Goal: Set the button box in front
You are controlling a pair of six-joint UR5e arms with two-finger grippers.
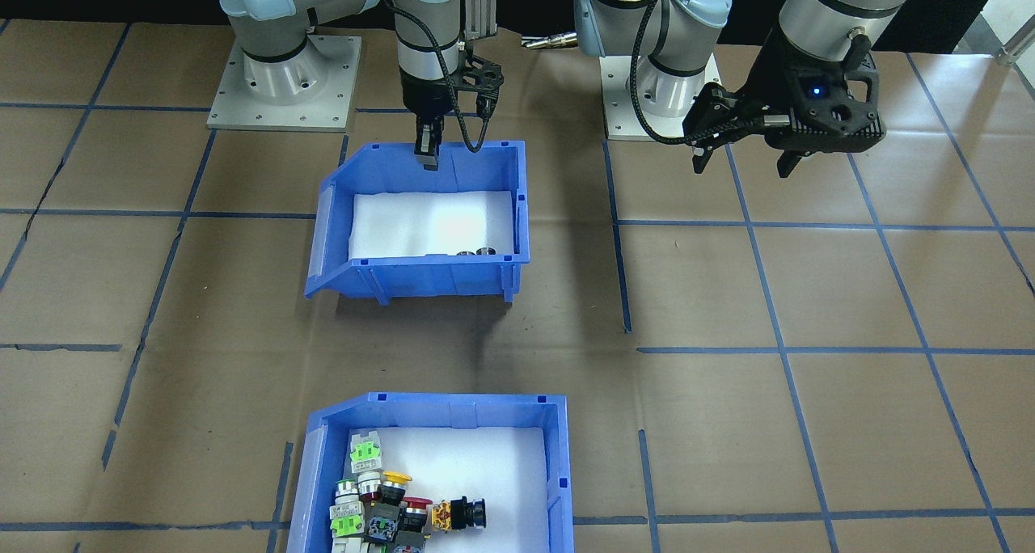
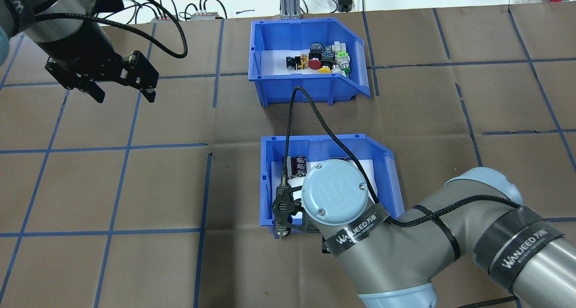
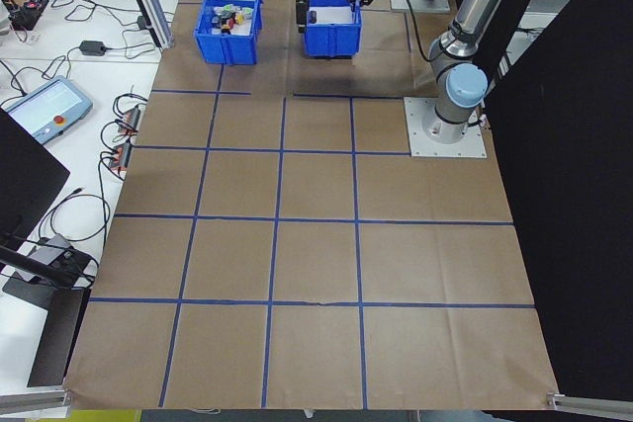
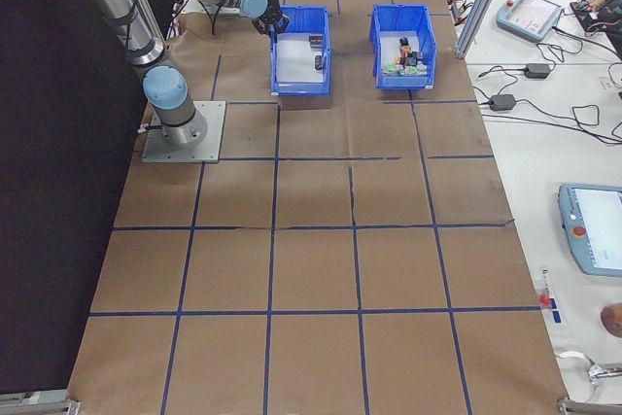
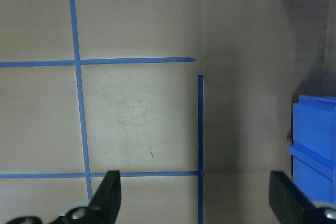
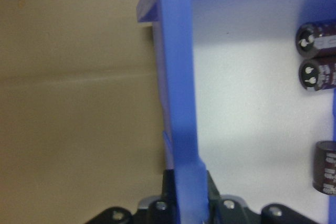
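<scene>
Blue bin (image 2: 387,182): right hand (image 6: 186,203) is straddling its wall, likely clearing the front spot.
Button box (image 2: 265,85): sitting behind, untouched.
Left hand (image 2: 121,94): hovering spread wide, empty.

Bright even overhead light throws soft shadows on the table (image 1: 728,294), glares off a white liner (image 1: 437,221), and the right wrist view is blurred.

You have open brown paper-covered table (image 2: 135,186) all along the left side, under the wide-spread left gripper (image 2: 121,92). The blue plastic bin with dark cylinders (image 2: 382,164) sits between the robot and the blue plastic button box (image 2: 263,69); the right gripper (image 6: 186,203) straddles that nearer bin's wall
</scene>
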